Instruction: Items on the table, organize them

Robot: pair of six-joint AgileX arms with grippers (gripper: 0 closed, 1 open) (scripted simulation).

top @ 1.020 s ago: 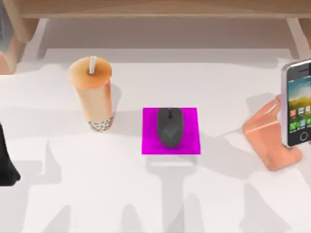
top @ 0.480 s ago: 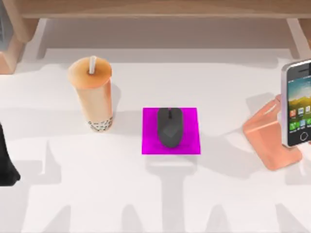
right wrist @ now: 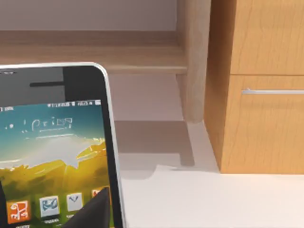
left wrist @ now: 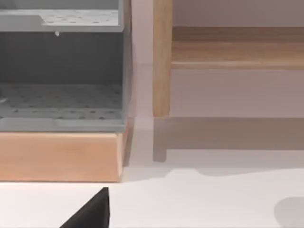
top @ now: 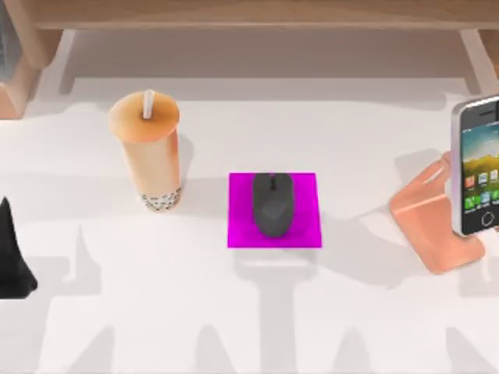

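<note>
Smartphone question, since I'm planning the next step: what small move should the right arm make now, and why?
Probably ease the smartphone down toward the salmon-coloured stand directly beside it. The phone sits upright at the table's right edge above the stand's sloped face, while the mouse already rests on the magenta pad. The left gripper sits at the left edge.

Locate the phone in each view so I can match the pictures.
Top view: the phone stands at the right edge, screen up, against a salmon stand.
Left wrist view: not in it.
Right wrist view: the phone is close up, screen facing the camera, with a dark fingertip in front of its app icons.
Shared landmark: the wooden shelf frame along the table's far edge, also in the left wrist and right wrist views.
</note>
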